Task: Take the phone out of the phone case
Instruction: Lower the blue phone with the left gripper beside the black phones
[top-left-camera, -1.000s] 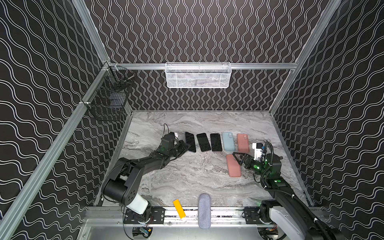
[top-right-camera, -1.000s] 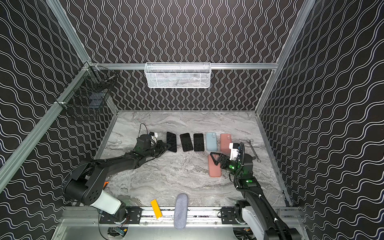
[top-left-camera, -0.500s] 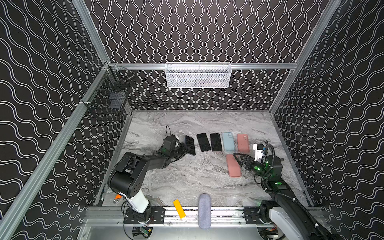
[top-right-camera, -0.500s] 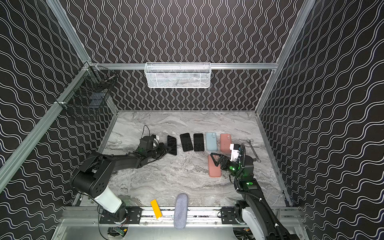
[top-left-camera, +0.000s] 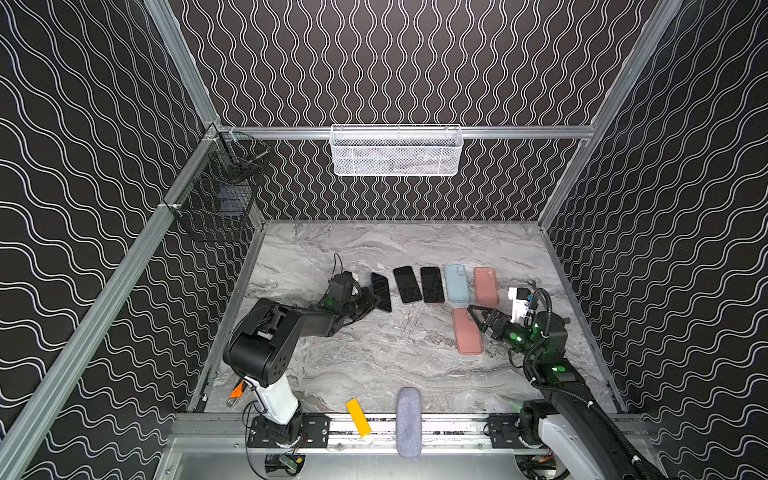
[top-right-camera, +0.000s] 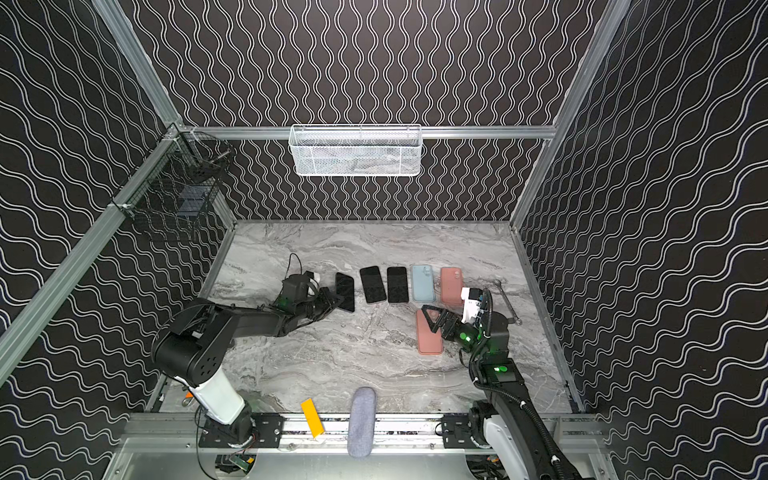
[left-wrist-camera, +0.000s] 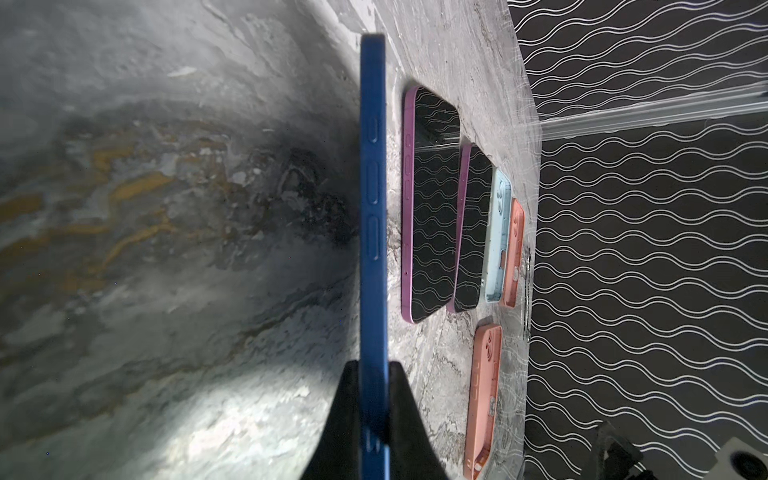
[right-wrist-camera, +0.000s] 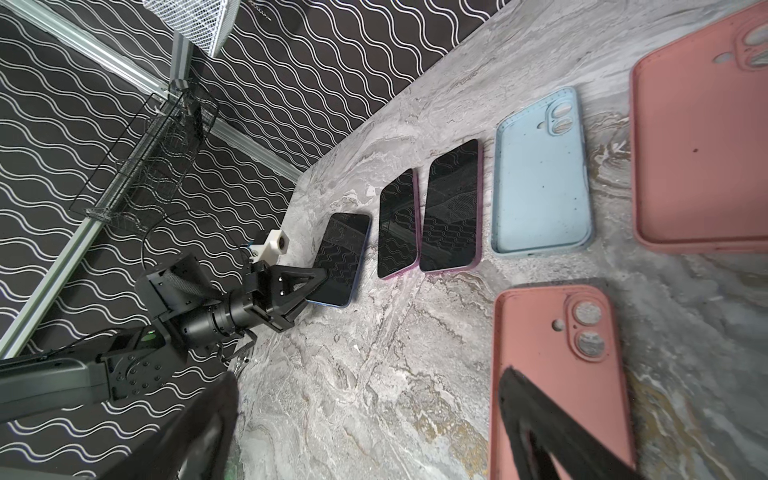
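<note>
left gripper (top-left-camera: 372, 300): fingers clenched on near end of blue phone (top-left-camera: 382, 284).
blue phone: left end of the phone row, mid-frame, apparently bare.
change: nudged slightly lower in frame this past second; likely being laid on tabletop (top-left-camera: 374, 361).
right gripper (top-left-camera: 478, 320): fingers spread, empty, over pink case (top-left-camera: 467, 345).

Lab cell, aluminium frame (top-left-camera: 519, 132), patterned walls (top-left-camera: 415, 62)

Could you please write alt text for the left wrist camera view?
The left hand grips a blue phone edge-on. Beyond it on the marble table lie two purple phones, a light blue case and two pink cases.
</note>
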